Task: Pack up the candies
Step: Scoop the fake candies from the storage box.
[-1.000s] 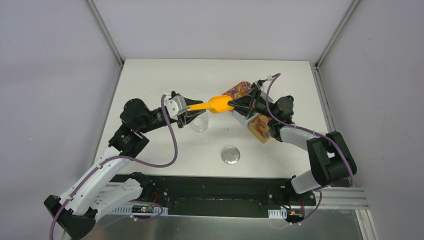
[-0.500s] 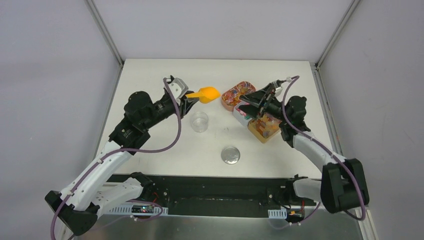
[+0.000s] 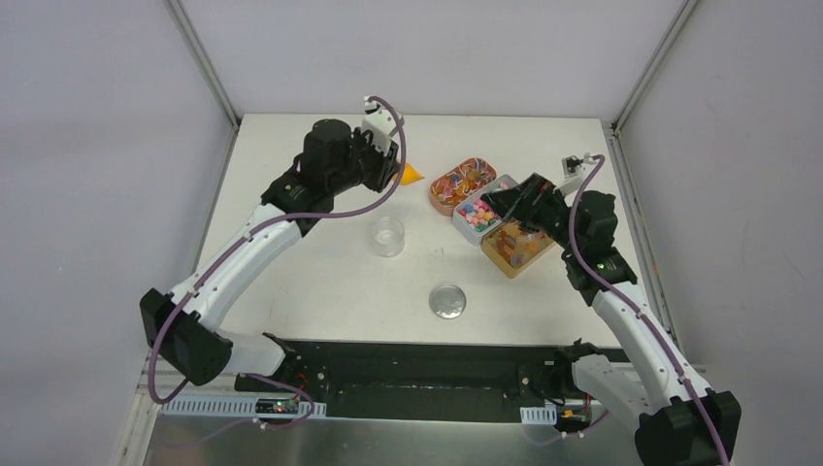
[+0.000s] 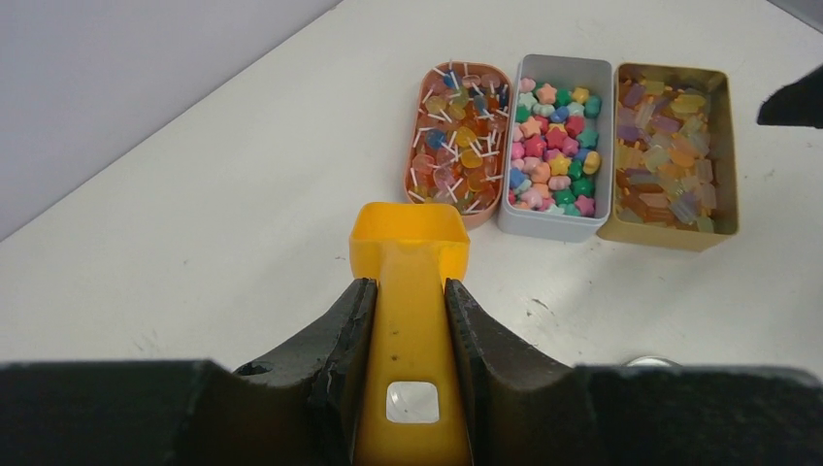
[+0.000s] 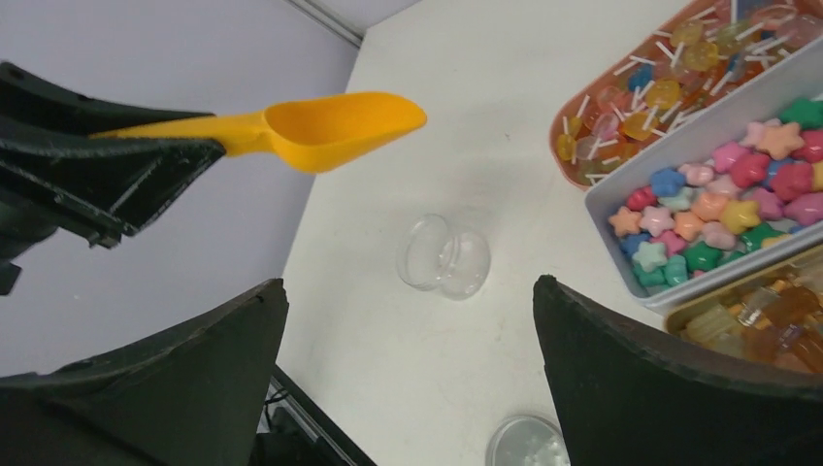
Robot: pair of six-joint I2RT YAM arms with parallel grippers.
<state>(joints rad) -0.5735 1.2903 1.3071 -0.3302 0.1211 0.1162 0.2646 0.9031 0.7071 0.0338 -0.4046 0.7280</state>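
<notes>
**A:** From above, what's different?

**B:** A second ago both tools met on the orange scoop point(image 3: 411, 174) over the middle of the desk point(image 3: 311, 272). Now the left tool point(image 3: 396, 171) has it alone, clamped on the handle and carried down toward the far side. The right tool point(image 3: 505, 204) has let go and pulled back. It hangs over the three trays with its jaws spread wide and nothing in them.

**A:** So the handover is done?

**B:** I'd judge so. The candies point(image 3: 478, 214) all lie in their trays at the right. The clear jar point(image 3: 387, 236) stands apart from them mid-desk, with the silver lid point(image 3: 447, 302) nearer the arms.

**A:** And the left wrist view?

**B:** Both fingers point(image 4: 340, 330) press the scoop's handle from either side, nearly closed. The bowl points at the trays. The oval pink tray point(image 4: 412, 165) holds stick sweets, the grey tray point(image 4: 548, 228) holds star-shaped ones, and the gold tray point(image 4: 660, 238) holds pale gummy pieces. All three sit touching in a row.

**A:** The right wrist view?

**B:** The fingers point(image 5: 670, 388) stand far apart at either edge, gripping nothing. Between them, lower down, the jar looks empty and the lid lies off it. The scoop hangs in the air to the left.

**A:** Meaning?

**B:** Scooping hasn't begun. Next the left arm probably has to bring the scoop down into a tray.
</notes>
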